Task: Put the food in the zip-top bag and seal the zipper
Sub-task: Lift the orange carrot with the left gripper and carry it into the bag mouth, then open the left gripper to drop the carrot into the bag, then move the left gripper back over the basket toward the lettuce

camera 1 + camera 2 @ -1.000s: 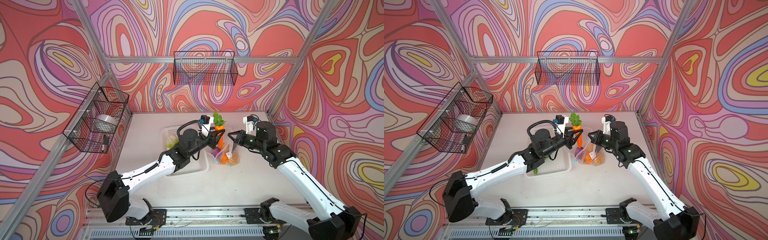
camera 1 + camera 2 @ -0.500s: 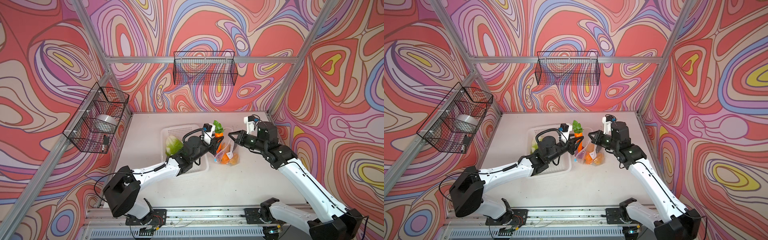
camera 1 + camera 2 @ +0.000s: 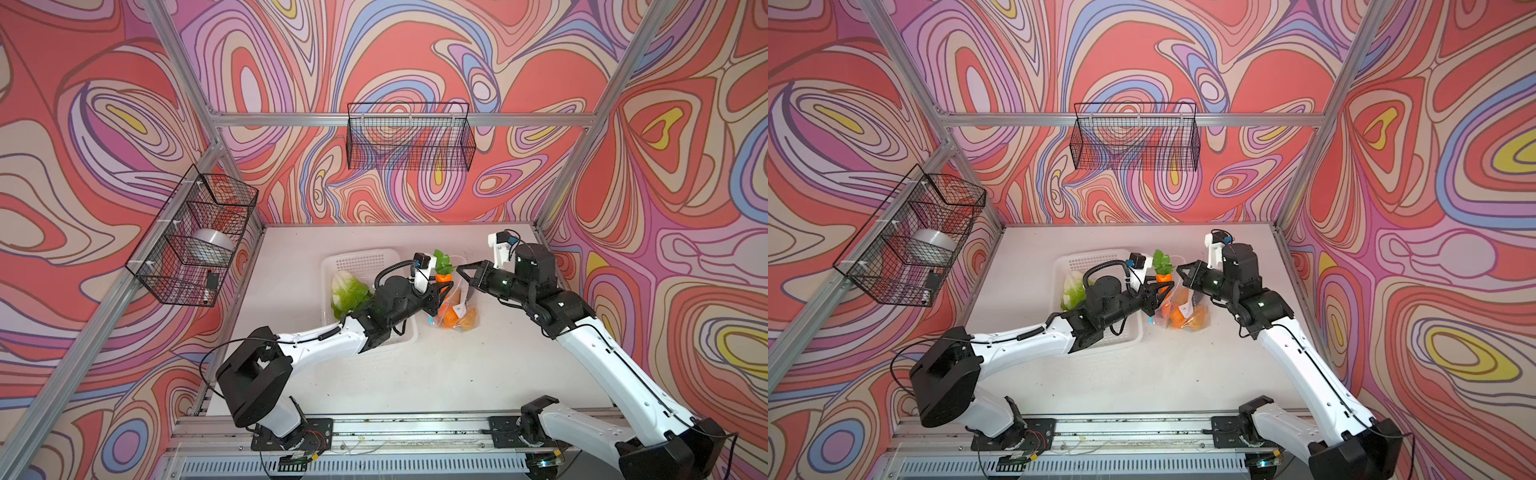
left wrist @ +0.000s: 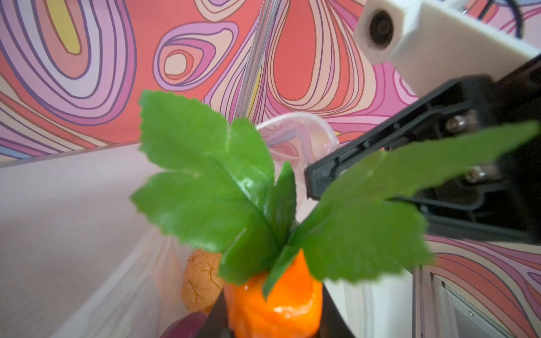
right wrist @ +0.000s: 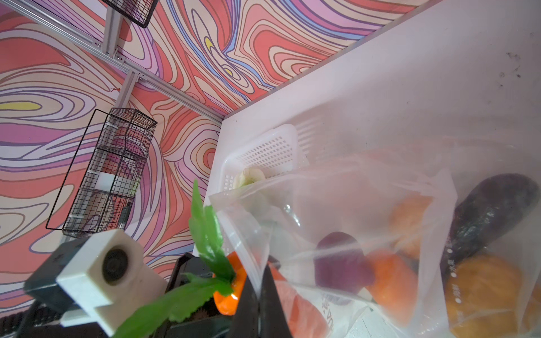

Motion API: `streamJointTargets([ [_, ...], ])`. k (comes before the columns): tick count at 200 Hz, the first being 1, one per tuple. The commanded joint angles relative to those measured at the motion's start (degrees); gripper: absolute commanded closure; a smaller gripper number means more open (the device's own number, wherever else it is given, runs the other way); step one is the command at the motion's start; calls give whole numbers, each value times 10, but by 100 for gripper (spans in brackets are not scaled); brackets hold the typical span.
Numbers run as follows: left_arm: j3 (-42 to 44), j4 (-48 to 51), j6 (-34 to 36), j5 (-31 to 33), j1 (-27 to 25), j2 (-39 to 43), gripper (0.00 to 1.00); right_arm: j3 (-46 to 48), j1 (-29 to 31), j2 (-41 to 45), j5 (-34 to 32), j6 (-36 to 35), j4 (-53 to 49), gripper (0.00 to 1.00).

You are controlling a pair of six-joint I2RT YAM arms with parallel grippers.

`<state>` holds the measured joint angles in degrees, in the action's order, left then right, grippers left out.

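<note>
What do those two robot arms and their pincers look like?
The left arm and right arm are white tubular shells between chunky black joints, with thin black cables looping outside. The left tool and right tool are black and wedge-shaped, each topped by a white camera block.

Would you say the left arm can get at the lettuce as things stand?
Probably not yet: the left gripper is shut on the carrot at the zip-top bag mouth; the lettuce itself lies uncovered in the basket.
</note>
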<state>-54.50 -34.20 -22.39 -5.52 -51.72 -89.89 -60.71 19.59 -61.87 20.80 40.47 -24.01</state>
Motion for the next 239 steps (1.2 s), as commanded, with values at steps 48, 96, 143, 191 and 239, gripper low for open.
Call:
streamJointTargets([
  [48,-18,33,-12,-2,-2,29,3,10,3,18,-8,-2,5,100],
  [96,-42,183,31,40,-2,132,0,16,3,18,-7,-2,10,100],
  [143,-50,331,66,160,0,175,2,15,3,13,-4,-1,16,100],
  [191,-68,440,19,157,29,146,34,13,3,14,-3,0,15,100],
  [239,-90,501,-41,105,68,110,40,11,3,17,-5,0,9,100],
])
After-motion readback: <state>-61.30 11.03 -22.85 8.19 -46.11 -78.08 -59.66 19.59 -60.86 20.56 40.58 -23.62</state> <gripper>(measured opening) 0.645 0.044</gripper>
